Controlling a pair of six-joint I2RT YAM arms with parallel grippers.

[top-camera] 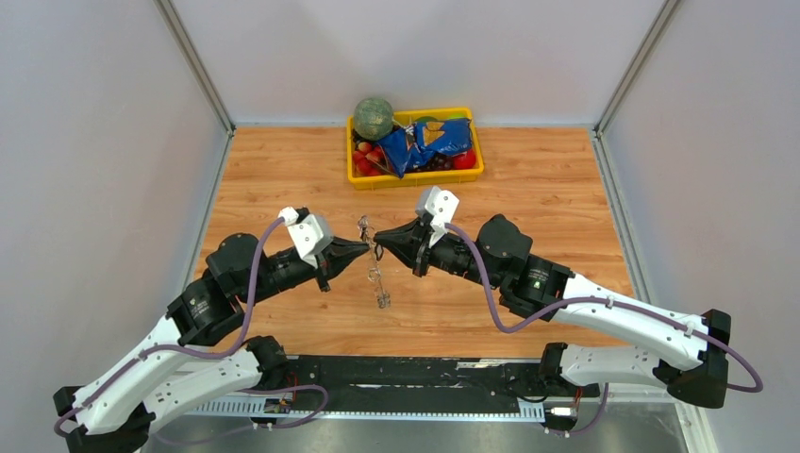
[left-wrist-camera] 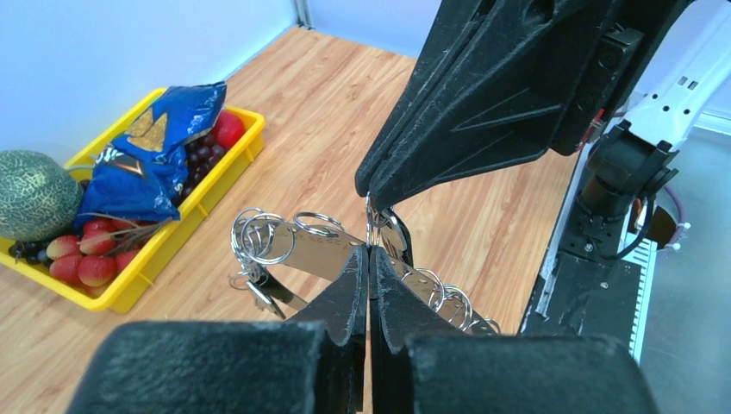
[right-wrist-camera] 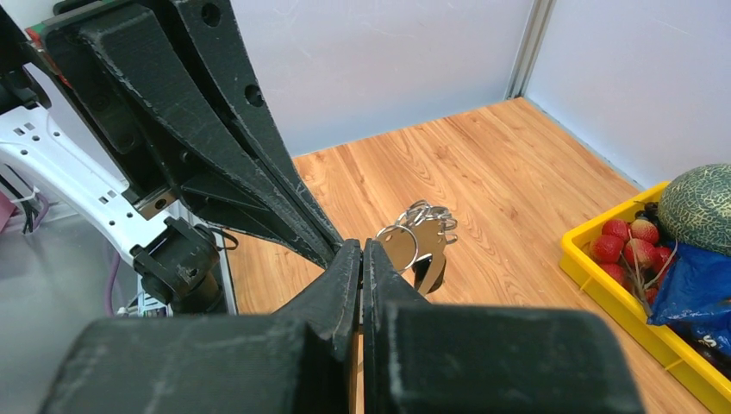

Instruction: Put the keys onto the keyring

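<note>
Top external: keyring (top-camera: 379, 283) lies between left pincer (top-camera: 364, 248) and right pincer (top-camera: 379, 251), both pressed together.

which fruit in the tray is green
The melon, at the far left corner of the tray; the strawberries are red, the grapes dark.

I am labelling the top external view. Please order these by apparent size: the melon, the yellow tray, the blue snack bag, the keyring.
1. yellow tray
2. blue snack bag
3. melon
4. keyring: smallest in area because it is very thin, though its strand looks longer than the melon.
</note>
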